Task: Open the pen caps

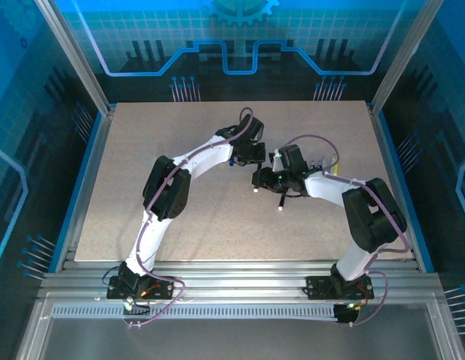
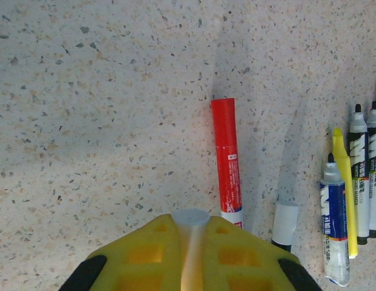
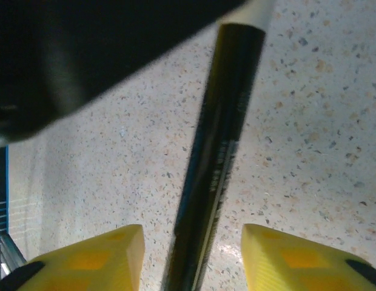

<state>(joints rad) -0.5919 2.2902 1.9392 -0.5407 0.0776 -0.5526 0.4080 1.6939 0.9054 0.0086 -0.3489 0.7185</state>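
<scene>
Slipping is the risk: left fingers (image 2: 151, 254) are clenched on the white cap (image 2: 189, 219) above the table (image 2: 85, 121), but right fingers (image 3: 91, 260) stand released around the black barrel (image 3: 218, 139); an off-centre squeeze could drop it

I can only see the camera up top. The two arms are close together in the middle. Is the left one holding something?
Observer: Yes. Its wrist view shows the left gripper with its jaws shut on a whitish round end that pokes out between them. I can't tell whether it is a cap.
Operator: What about the right one?
Observer: The right gripper has its jaws open. A black pen runs between them with a gap on each side.
Operator: Are there any colourful pens?
Observer: A red marker lies flat on the table, just past the left gripper's tips.
</scene>
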